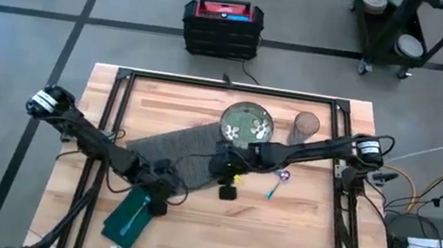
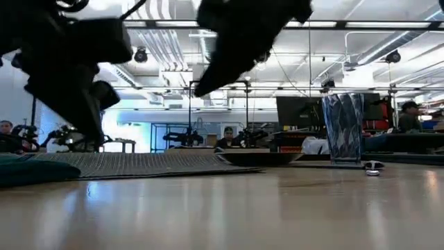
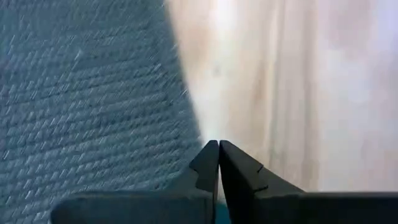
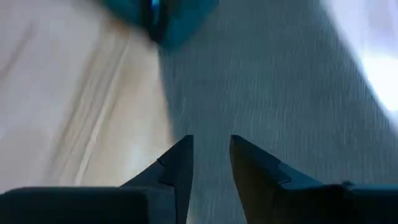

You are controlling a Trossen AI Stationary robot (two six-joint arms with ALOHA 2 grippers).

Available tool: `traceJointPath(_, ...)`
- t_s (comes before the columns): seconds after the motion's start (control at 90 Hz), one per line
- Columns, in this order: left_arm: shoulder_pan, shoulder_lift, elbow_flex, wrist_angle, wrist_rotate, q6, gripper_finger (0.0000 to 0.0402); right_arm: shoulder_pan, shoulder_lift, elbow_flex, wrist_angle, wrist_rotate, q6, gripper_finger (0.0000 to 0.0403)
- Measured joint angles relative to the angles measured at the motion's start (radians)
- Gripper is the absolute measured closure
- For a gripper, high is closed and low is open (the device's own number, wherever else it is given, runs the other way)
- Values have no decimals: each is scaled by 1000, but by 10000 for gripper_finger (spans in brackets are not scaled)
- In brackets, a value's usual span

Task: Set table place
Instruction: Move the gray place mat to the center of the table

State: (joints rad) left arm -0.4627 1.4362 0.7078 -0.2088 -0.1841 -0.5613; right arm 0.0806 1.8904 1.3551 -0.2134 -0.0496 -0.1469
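My left gripper (image 3: pixel 218 163) was closed empty, right gripper (image 4: pixel 211 163) slightly open over the skewed dark grey ribbed placemat (image 1: pixel 174 145); straightening step, I judged — next needed an edge pinch.

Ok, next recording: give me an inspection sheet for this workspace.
Surface: light-wood butcher-block table, black frame rail.
Job's things: dark grey ribbed placemat lying askew; round patterned plate at its far end; clear glass tumbler beside the plate.
Clutter: dark green cloth napkin off the mat; small utensils, one on bare wood, one on the napkin.
Grippers: left gripper shut at the mat's edge; right gripper open above the mat.
Cables: bundle right of the table.
Surroundings: black-and-red case on grey floor; people seated in the background.
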Motion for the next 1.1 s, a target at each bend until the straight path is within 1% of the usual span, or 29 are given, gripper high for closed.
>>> traceJointPath(0.056, -2, 12, -3, 30, 9, 7, 402, -8, 39, -1, 42, 1, -14, 320)
traceJointPath(0.1, -4, 30, -3, 34, 24, 5, 401, -14, 64, -1, 40, 4, -21, 324)
traceJointPath(0.211, -22, 77, -8, -4, 45, -27, 402, -30, 120, -1, -38, 8, 4, 337)
traceJointPath(0.322, -33, 110, -5, -1, 55, -56, 401, -35, 147, -3, -133, 8, 45, 351)
traceJointPath(0.422, -33, 125, -5, -8, 55, -74, 402, -32, 147, -2, -203, 6, 66, 364)
traceJointPath(0.689, -36, 113, -5, -109, 51, -132, 402, 2, 140, -2, -362, 1, 157, 384)
traceJointPath(0.844, -42, 114, -5, -124, 54, -146, 402, 40, 137, -7, -413, 7, 220, 384)
traceJointPath(0.944, -48, 111, -5, -152, 56, -168, 402, 70, 137, -10, -441, 1, 231, 384)
traceJointPath(1.1, -66, 91, -8, -196, 60, -209, 402, 103, 130, -12, -447, -1, 262, 384)
